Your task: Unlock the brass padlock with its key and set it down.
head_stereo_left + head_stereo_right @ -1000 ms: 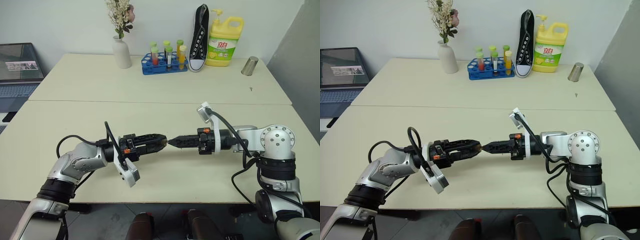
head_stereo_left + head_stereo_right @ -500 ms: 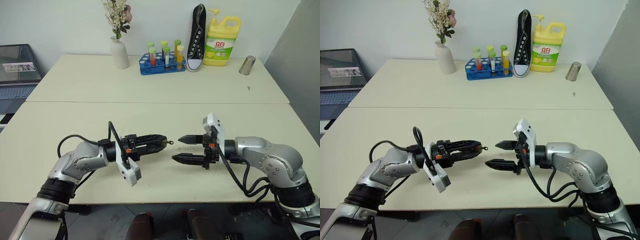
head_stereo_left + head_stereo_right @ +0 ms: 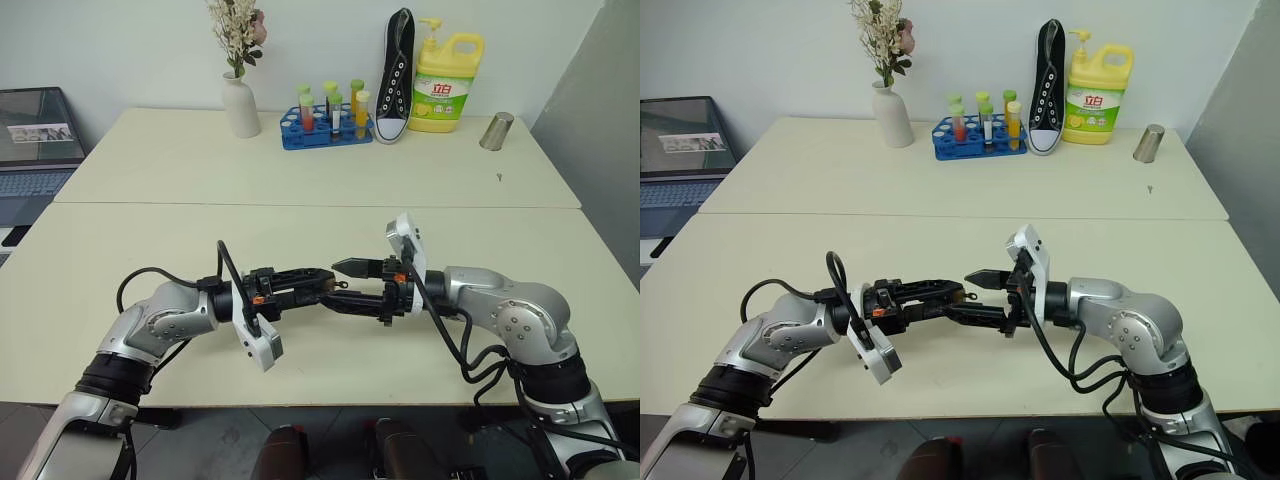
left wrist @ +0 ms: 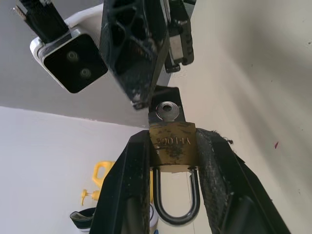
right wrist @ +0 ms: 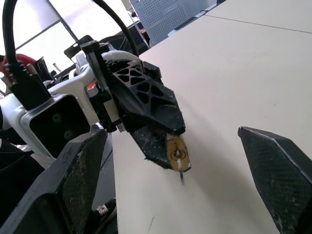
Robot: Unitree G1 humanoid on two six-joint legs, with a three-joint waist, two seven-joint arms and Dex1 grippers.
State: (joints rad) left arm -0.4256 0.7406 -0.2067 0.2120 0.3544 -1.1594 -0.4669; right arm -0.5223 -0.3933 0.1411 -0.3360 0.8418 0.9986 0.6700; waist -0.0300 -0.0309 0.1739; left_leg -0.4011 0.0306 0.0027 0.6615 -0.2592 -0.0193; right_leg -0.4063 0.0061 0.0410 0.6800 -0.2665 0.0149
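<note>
Moved: since a second ago the right end effector [image 3: 343,285] has let go of the key [image 4: 168,110], backed off with its fingers spread wide, and come in again; it now sits with one finger above and one below the tip of the left end effector [image 3: 322,284]. The left arm has kept its place.
Left end effector: clamped on the brass padlock [image 4: 172,147], one pad on each side of the body, held level over the surface [image 3: 300,230] and pointing toward the right arm.
Right end effector: fingers wide apart, holding nothing; the right wrist view shows a broad gap with the key between the two fingers [image 5: 73,180], touching neither.
Brass padlock: in the air, in the left grip, well above the surface; the shackle [image 4: 174,204] points back toward the left wrist and looks seated on both legs, so I judge it not yet released.
Key: already in the keyhole, its head sticking out of the padlock's end toward the right arm.
Done: padlock picked up; key inserted.
Left: close on the key head, turn it until the shackle springs, then set the padlock down.
Stage: roughly the middle, at a re-grip for the turn.
</note>
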